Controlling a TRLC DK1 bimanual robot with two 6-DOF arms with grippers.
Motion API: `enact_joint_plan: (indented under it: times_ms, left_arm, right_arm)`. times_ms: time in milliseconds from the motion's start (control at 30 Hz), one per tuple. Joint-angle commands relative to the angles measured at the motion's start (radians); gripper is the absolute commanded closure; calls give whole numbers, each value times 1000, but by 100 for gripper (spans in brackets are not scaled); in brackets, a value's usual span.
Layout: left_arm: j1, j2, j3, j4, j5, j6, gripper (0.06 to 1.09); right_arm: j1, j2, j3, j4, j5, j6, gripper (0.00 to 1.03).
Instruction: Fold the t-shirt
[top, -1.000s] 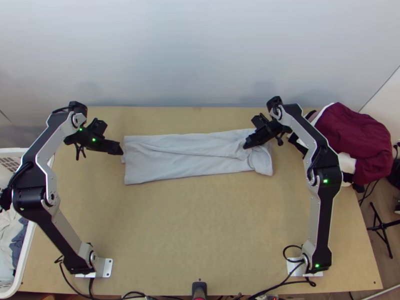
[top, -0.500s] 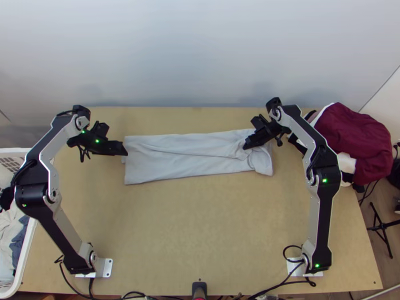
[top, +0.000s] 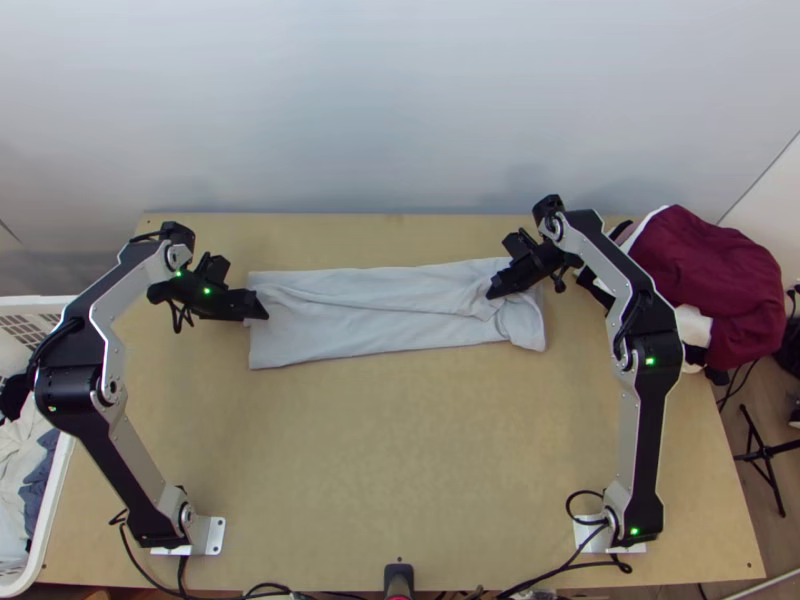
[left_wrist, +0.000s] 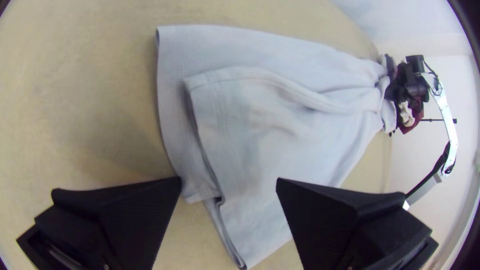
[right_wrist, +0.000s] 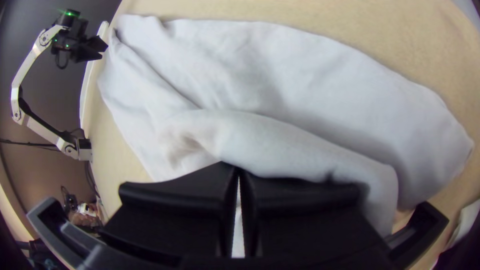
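Shirt (top: 380, 325) narrowed to a strip, crosswise folding left to do

I have it lying on the far half of the table (top: 400, 450), between my two grippers. I judge the lengthwise folding largely done: the cloth makes one long, narrow band, with layered edges at the end by my left arm. Those layers don't line up neatly, a crease runs along much of the band, and the end by my right arm is bunched and turned over. What remains, as I read it, is to tidy that end and then bring the band's ends together into a compact packet.

My left gripper (left_wrist: 229, 181) is wide open at the layered end, with nothing pinched. My right gripper (right_wrist: 231, 167) has its fingers closed together at the bunched end, and I take it to have a gathered bit of cloth at the tips.

The long axis runs side to side across the table, from one arm's side to the other, tilting slightly towards the far edge on my right. A stitched hem faces my left arm; I can't tell where the collar is.
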Motion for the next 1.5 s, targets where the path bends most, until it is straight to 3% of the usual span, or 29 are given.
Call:
enact_joint_plan:
  times_ms: [0,267,600,700,833,1033,1133,1300,1467]
  left_arm:
    - [5,-2,-47,19,-4,-2,17]
    - [-26,5,-55,26,48,-33,17]
    - [-70,29,-26,9,210,-61,17]
    - [-93,63,-18,9,227,-62,22]
    - [-120,101,7,13,226,-65,36]
    - [-107,133,31,85,229,-134,80]
    - [-117,138,37,86,239,-134,83]
    - [-115,155,53,88,249,-139,105]
    - [-106,130,36,80,258,-134,105]
  right_arm:
    - [1,-4,-3,0,0,0,100]
    - [1,-6,-19,0,0,2,100]
    - [1,-7,-32,4,3,0,100]
    - [5,-7,-35,7,3,0,100]
    - [10,-7,-32,11,4,0,100]
    - [8,-2,-30,14,7,0,100]
    - [8,1,-32,15,7,0,100]
    - [11,4,-35,18,7,0,100]
    - [13,5,-39,18,7,0,100]
